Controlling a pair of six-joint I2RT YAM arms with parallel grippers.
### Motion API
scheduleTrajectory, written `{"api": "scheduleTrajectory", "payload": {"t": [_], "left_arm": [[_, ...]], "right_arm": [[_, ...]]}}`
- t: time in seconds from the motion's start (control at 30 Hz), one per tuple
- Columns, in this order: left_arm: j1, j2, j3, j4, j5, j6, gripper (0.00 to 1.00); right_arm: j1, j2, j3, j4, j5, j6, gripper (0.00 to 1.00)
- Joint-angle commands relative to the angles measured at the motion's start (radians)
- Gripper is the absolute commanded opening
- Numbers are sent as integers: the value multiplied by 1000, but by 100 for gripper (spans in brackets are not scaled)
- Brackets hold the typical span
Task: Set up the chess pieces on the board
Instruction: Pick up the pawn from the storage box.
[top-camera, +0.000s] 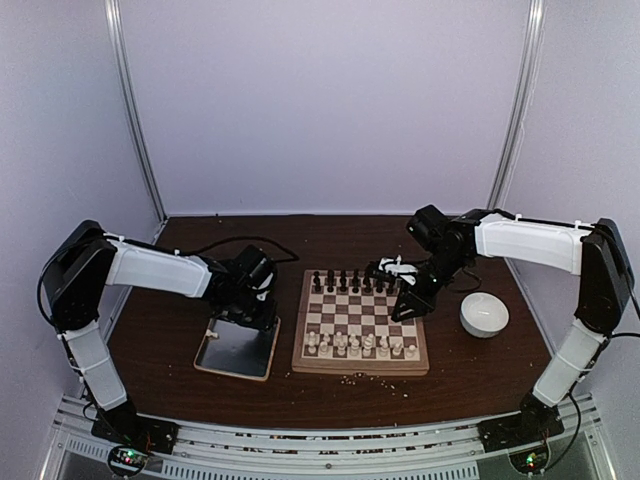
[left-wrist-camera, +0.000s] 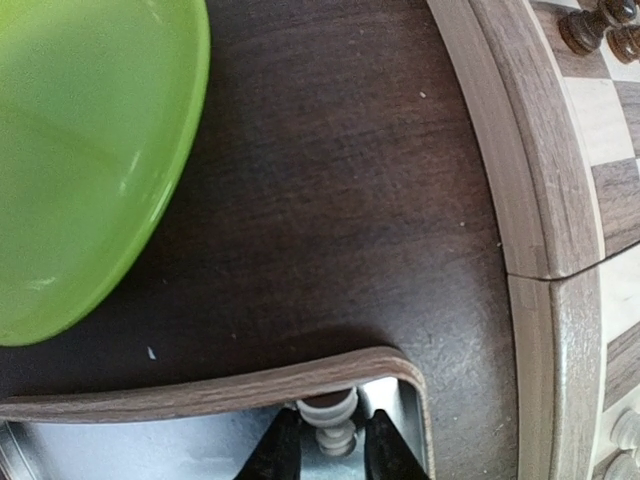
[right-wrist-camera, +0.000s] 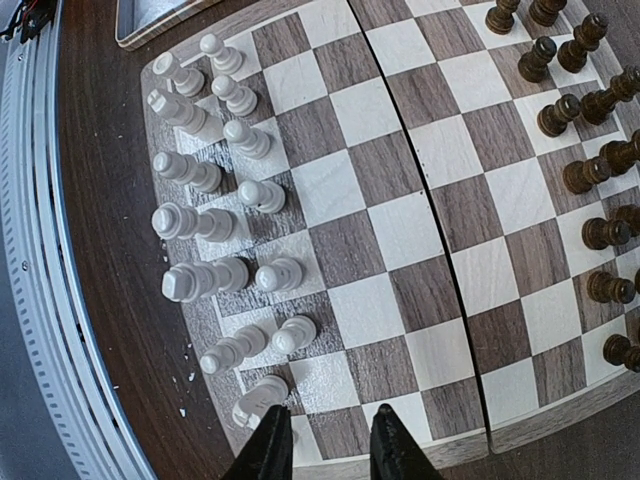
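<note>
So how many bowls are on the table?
2. A white bowl sits right of the board; a green bowl lies left of the board, near the tray, unseen from overhead. Others may be hidden.

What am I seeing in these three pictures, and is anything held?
Two robot arms sit at a table's near edge. The wide picture looks down from above and behind them; the other two come from cameras on each wrist. Between the arms lies a chessboard with dark pieces on the far rows and white pieces on the near ones. Beside it are a metal tray, a green bowl and a white bowl. The left arm's fingers flank a white piece in the tray; a firm grip is unclear. The right arm's fingers hover empty over the board.
</note>
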Motion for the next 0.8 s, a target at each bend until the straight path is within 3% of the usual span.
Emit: {"api": "scheduleTrajectory", "payload": {"t": [0.0,0.43,0.77], "left_arm": [[-4,3,-27,39,19,10,24],[-4,7,9,9,58,96,9],[8,-230,68,-303,197,385,2]], "right_arm": [[-6,-7,-6,-3,-11,-13,27],[-6,2,-1,-11,-14,-16,27],[-6,-27,29,-21,-73,-15,27]]}}
